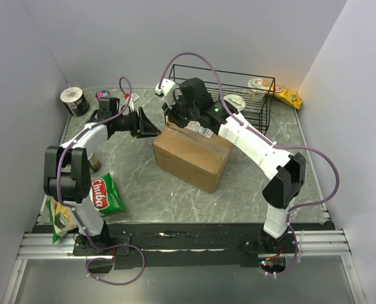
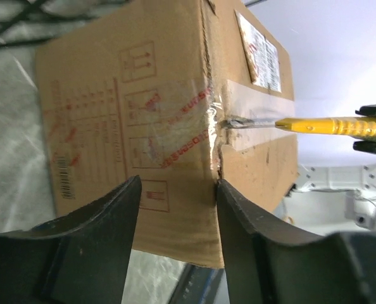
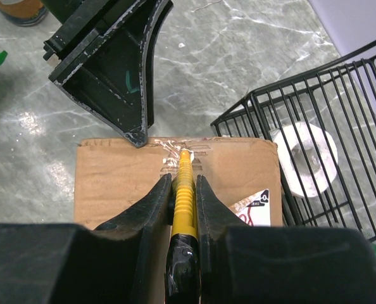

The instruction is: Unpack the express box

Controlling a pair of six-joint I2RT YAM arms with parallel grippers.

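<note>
Two hands meet at the brown corrugated cardboard express box point(image 1: 191, 155), which sits mid-way on the grey marbled desk point(image 1: 137, 183). Your right hand point(image 3: 183, 183) is clamped on the slim yellow ribbed utility knife point(image 2: 327, 126), its tip in the glossy clear tape point(image 2: 251, 120). Your left hand point(image 2: 177, 183) is still opening, empty, at the box end. Cut shallow along the seam; the soft board tears easily.
</note>
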